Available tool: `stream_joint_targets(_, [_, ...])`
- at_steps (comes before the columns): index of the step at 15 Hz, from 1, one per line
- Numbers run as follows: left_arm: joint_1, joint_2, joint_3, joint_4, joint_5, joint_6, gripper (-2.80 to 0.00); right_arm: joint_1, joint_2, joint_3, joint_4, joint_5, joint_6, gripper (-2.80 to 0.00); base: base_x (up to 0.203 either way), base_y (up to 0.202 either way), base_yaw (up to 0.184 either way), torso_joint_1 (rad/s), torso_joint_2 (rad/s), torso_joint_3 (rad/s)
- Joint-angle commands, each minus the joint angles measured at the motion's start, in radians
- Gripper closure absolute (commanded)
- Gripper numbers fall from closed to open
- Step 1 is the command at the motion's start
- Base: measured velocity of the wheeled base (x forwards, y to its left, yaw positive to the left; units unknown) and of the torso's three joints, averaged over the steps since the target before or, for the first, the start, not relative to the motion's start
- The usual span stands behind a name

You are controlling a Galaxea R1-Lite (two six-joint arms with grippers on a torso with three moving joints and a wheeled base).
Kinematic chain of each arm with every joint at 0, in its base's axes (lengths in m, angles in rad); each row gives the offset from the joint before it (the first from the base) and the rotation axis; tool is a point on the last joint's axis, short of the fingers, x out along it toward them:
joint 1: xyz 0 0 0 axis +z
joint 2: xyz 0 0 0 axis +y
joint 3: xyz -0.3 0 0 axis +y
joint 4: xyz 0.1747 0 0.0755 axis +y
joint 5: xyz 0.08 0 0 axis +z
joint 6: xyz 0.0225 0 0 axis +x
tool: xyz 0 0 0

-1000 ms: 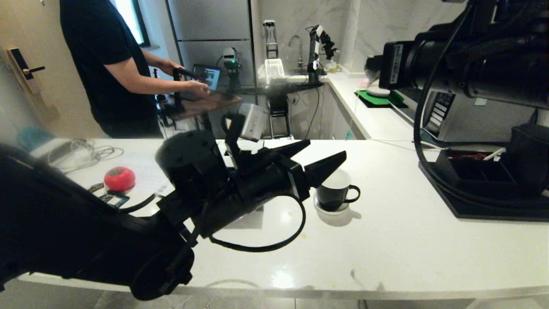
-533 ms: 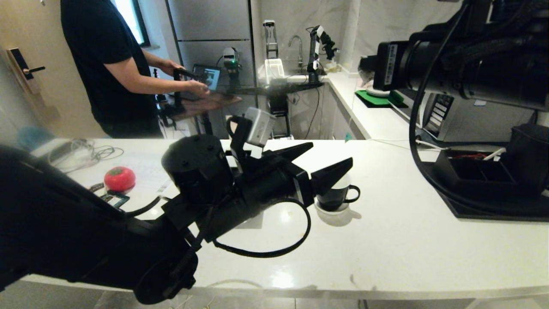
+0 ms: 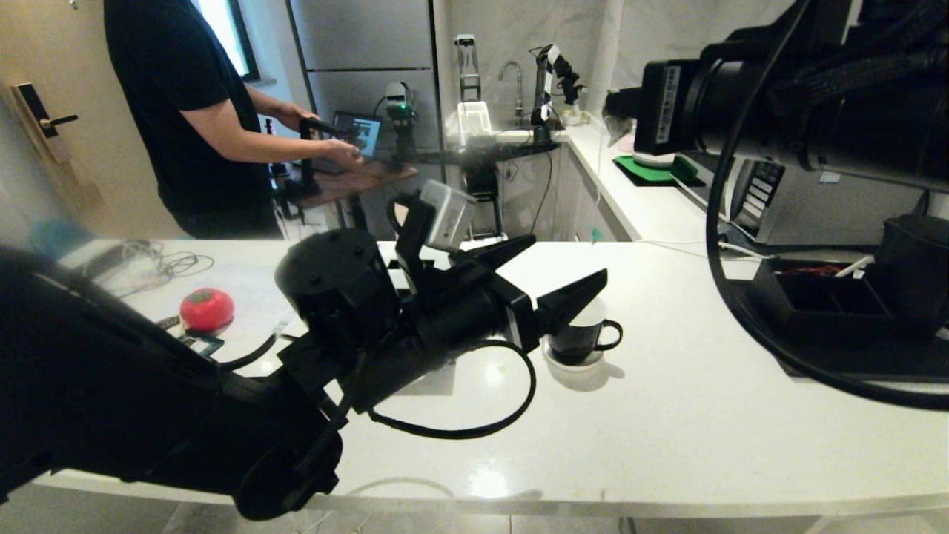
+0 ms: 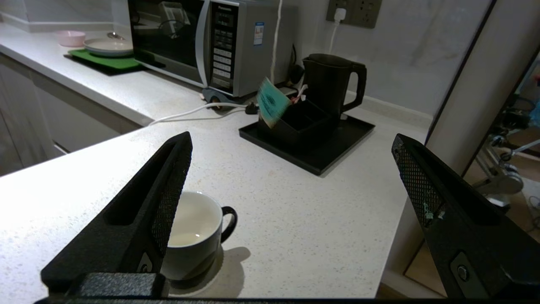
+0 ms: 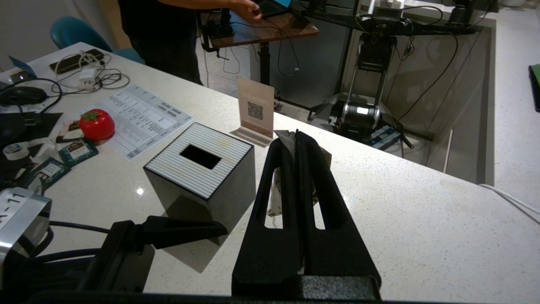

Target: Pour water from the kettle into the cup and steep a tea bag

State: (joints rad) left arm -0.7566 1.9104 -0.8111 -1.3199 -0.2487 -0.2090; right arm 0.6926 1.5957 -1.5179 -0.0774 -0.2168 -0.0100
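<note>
The black cup (image 3: 582, 337) with a white inside (image 4: 192, 236) stands on a white coaster in the middle of the counter. My left gripper (image 3: 567, 261) hovers just left of and above it, open wide with nothing between its fingers (image 4: 168, 190). The matte black kettle (image 4: 333, 84) stands on a black tray (image 4: 337, 147) at the right (image 3: 916, 267). High above the counter, my right gripper (image 5: 296, 137) is shut on the tea bag (image 5: 276, 194), a thin pale pouch pinched between its fingers.
A black box (image 4: 295, 122) stands on the tray before the kettle, and a microwave (image 4: 202, 42) behind. A slotted square box (image 5: 202, 169), a QR sign (image 5: 255, 107) and a red tomato-shaped thing (image 3: 206, 309) sit to the left. A person (image 3: 193, 111) stands behind.
My right arm has swung leftward across the top of the head view with the tea bag. The left gripper has rolled a little at the wrist and stays open beside the cup.
</note>
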Motion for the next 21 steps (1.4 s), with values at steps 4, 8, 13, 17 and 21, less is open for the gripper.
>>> stream_joint_targets(4, [0.000, -0.002, 0.001, -0.022, -0.001, 0.022, -2.80, 0.047, -0.023, 0.004, 0.008, -0.003, -0.001, 0.00, 0.000, 0.000, 0.000, 0.000, 0.00, 0.000])
stream_joint_targets(8, [0.006, 0.001, 0.003, -0.029, 0.020, 0.022, -2.80, 0.071, -0.040, 0.004, 0.011, -0.006, -0.001, 0.00, 0.000, 0.000, 0.000, 0.000, 0.00, 0.000])
stream_joint_targets(13, [0.006, 0.001, 0.004, -0.029, 0.020, 0.022, -2.80, 0.103, -0.056, 0.051, 0.002, -0.006, -0.002, 0.00, 0.000, 0.000, 0.000, 0.000, 0.00, 0.000])
stream_joint_targets(17, [0.005, 0.001, 0.004, -0.029, 0.020, 0.023, -2.80, 0.117, -0.069, 0.088, -0.002, -0.004, -0.002, 0.00, 0.000, 0.000, 0.000, 0.000, 0.00, 0.000])
stream_joint_targets(21, [-0.003, 0.001, 0.007, -0.029, 0.020, 0.023, -2.80, 0.117, -0.063, 0.085, -0.004, -0.004, -0.001, 0.00, 0.000, 0.000, 0.000, 0.000, 0.00, 0.000])
